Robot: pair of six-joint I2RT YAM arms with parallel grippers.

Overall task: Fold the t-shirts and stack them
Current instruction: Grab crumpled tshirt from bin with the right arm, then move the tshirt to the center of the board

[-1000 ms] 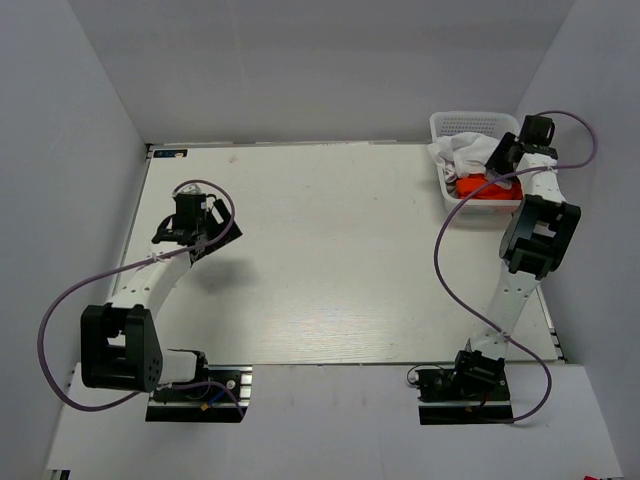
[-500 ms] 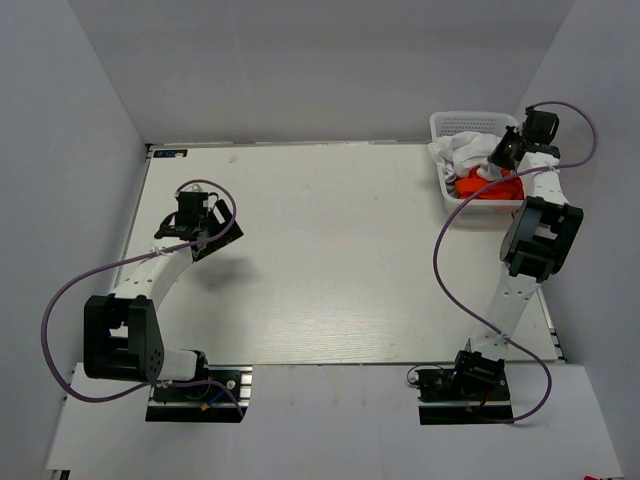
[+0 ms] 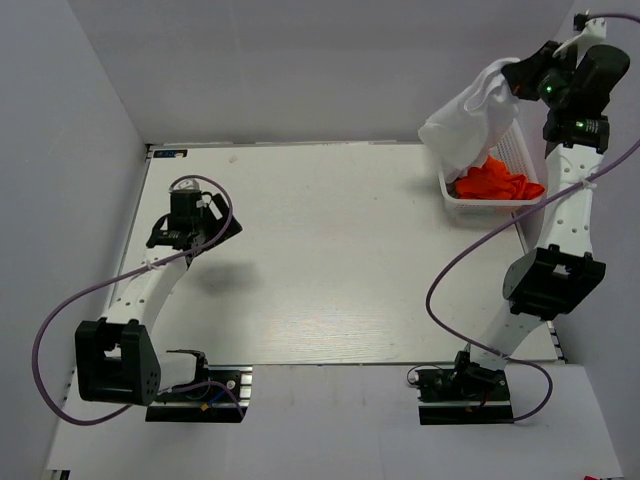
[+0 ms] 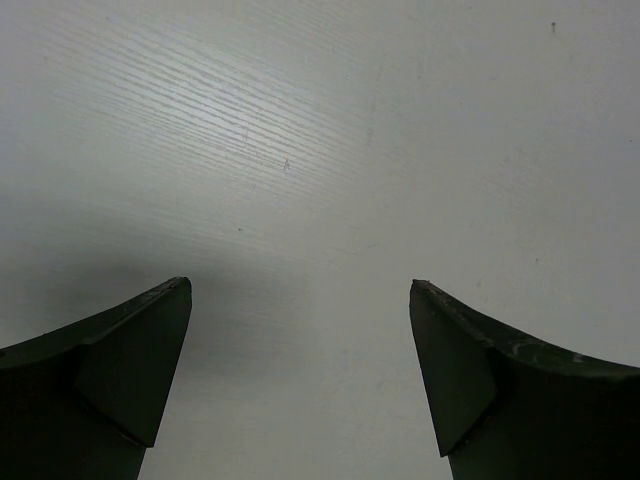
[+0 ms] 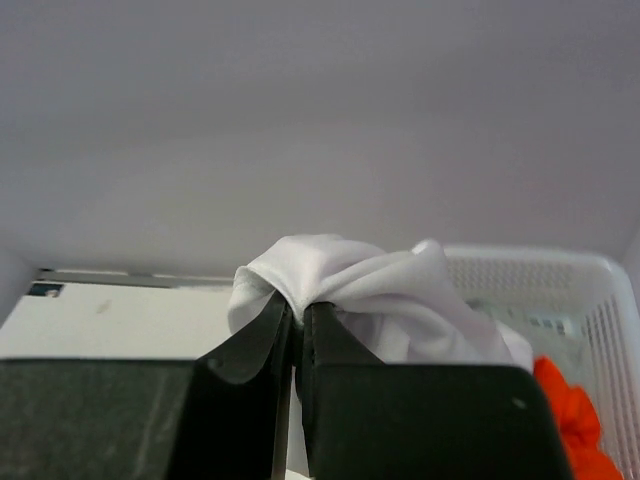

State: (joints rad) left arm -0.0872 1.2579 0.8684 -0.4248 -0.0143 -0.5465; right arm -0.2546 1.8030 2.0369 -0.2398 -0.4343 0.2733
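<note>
Hanging from the right gripper [image 3: 522, 78], whose jaws pinch a bunched fold, the white t-shirt [image 3: 468, 120] dangles above the basket [image 3: 480, 203] at the far right corner of the table [image 3: 330, 260] — the orange t-shirt [image 3: 497, 184] lies inside. Nothing is folded or stacked yet. Broad bare surface lies leftward; walls crowd the right arm. The left gripper [image 3: 183, 215] gapes wide, holding nothing.

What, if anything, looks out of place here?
Nothing looks spilled or broken. The white t-shirt hangs bunched from the right gripper, held above the basket, where the orange t-shirt lies crumpled, not yet folded.
</note>
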